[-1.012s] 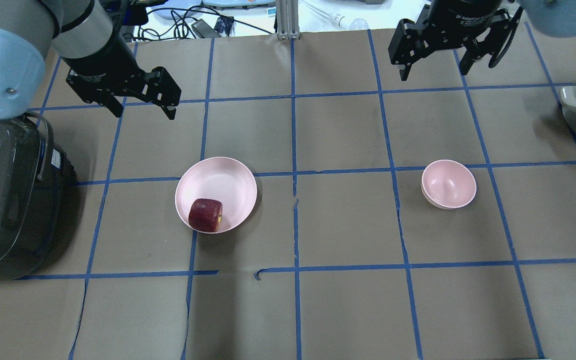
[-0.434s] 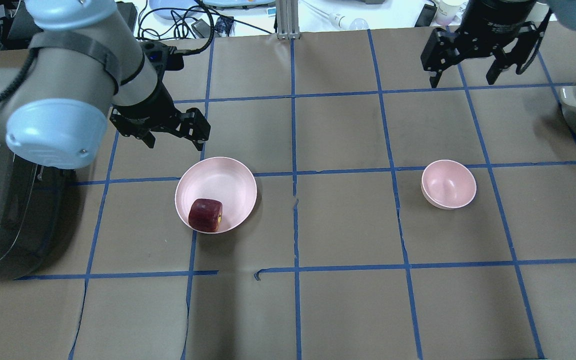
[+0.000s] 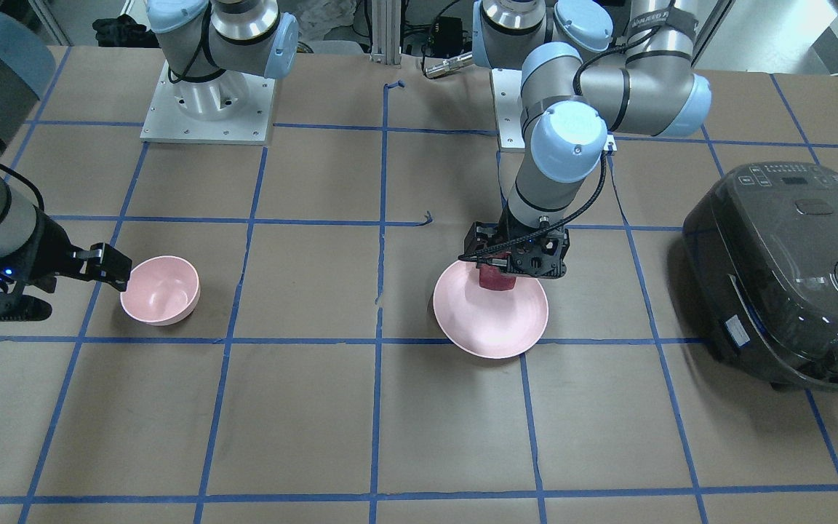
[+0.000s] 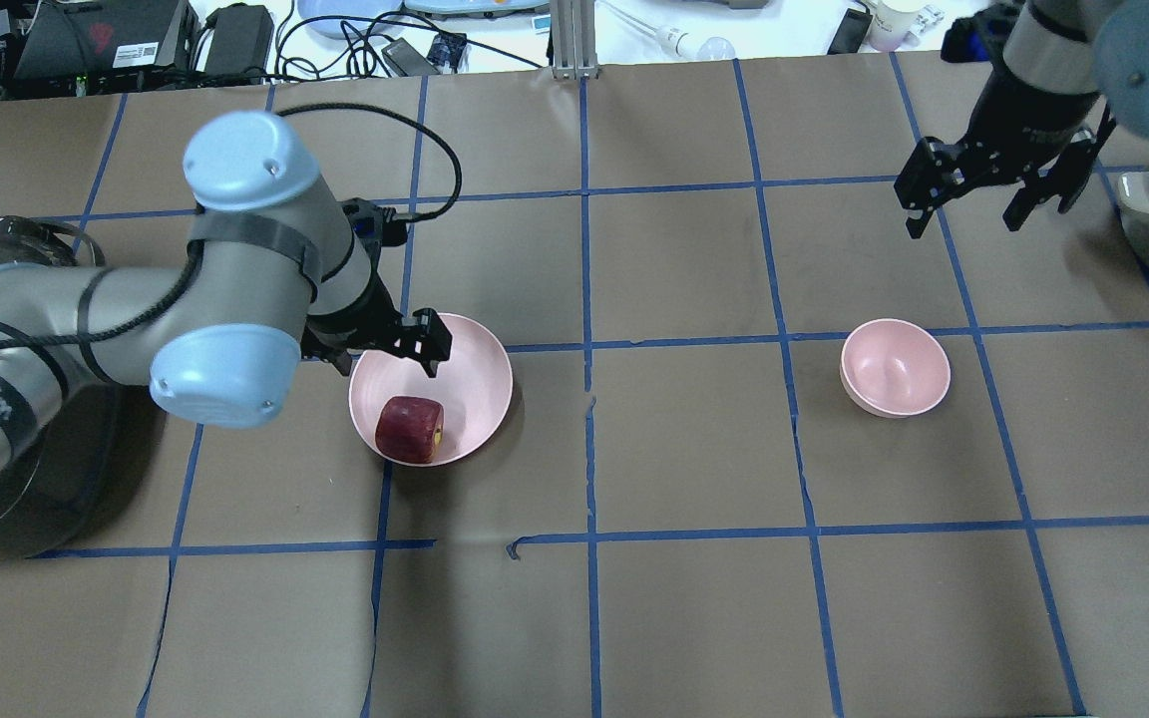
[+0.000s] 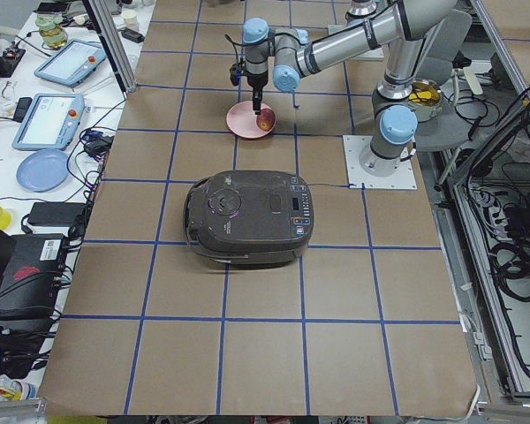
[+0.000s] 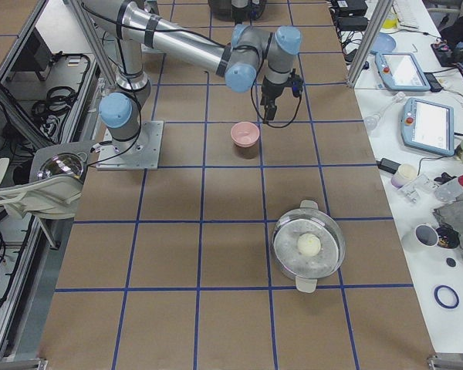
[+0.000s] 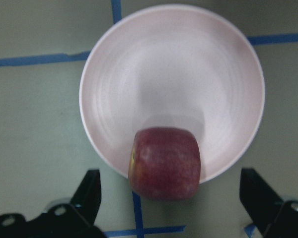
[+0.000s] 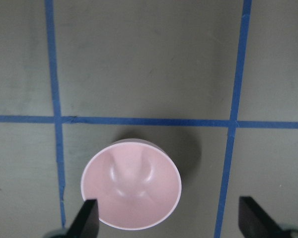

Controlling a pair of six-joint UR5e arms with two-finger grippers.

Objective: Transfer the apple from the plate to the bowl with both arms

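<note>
Approach-to-grasp step, judging by the layout; nothing lifted yet. Apple (image 4: 410,430) resting on the pale pink plate (image 4: 470,344), close against the rim on the robot's side. Left pincer (image 4: 387,357) spread wide and empty, hanging above the plate, with the apple framed between its two fingers (image 7: 89,192) in the left wrist view. Right pincer (image 4: 965,214) also spread wide and empty, held in the air beyond the small pink bowl (image 4: 895,366), which sits empty on the bench (image 4: 694,449), well apart from the plate.

Next move, probably: lower the left pincer squarely over the apple, then close on its sides without nudging the plate.

Hard to make out: apple largely hidden behind the left pincer in the front-facing view; one left finger masked by the arm from overhead; fingertips cut off at the bottom edge of both wrist views; height of the left pincer above the apple unclear.
</note>
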